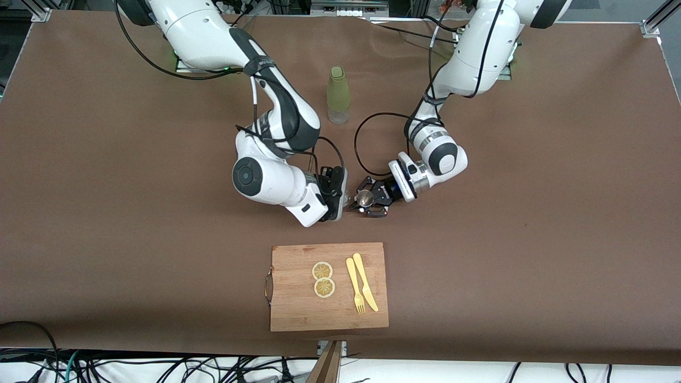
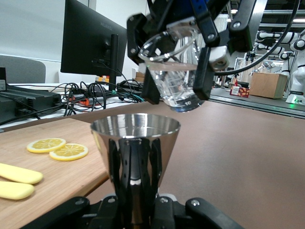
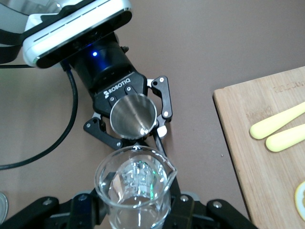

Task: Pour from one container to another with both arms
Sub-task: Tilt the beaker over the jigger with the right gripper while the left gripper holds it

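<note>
The left gripper [image 1: 367,201] grips a steel cone cup [image 2: 135,135] upright by its base, held over bare table just above the wooden cutting board [image 1: 298,308]. The right gripper [image 1: 340,194] clamps a clear glass beaker [image 2: 174,76] — tilted, spout toward the cup and slightly above its rim. Liquid appears to sit in the beaker, though no stream can be made out. A green bottle [image 1: 338,96] stands between the arm bases — farther from the front camera.
</note>
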Tool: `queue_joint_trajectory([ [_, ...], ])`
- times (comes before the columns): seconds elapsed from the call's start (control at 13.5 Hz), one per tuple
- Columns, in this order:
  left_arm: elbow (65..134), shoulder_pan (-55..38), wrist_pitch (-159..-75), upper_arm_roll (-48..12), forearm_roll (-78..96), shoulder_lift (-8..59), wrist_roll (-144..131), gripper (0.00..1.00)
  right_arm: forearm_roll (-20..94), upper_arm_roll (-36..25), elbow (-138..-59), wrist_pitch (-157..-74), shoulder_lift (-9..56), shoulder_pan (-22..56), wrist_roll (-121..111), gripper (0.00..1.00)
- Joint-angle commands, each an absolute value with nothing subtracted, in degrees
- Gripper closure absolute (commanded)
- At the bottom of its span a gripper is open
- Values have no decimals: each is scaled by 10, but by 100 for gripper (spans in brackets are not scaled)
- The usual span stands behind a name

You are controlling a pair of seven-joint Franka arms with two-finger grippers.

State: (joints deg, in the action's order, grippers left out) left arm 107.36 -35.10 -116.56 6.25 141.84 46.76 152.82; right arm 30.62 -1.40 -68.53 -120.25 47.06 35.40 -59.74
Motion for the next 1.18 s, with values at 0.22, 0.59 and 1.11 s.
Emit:
queue_joint_trajectory([
  [0.22, 1076, -412, -1176, 110, 1477, 469, 1554, 100, 256, -1, -679, -1209, 468, 364, -564, 68],
  [0.59, 1075, -429, -1192, 117, 1493, 470, 1554, 100, 213, 2, -679, -1209, 468, 370, -563, 68],
  [1.11, 1070, -445, -1208, 127, 1509, 470, 1554, 100, 148, 6, -684, -1208, 470, 383, -533, 68],
])
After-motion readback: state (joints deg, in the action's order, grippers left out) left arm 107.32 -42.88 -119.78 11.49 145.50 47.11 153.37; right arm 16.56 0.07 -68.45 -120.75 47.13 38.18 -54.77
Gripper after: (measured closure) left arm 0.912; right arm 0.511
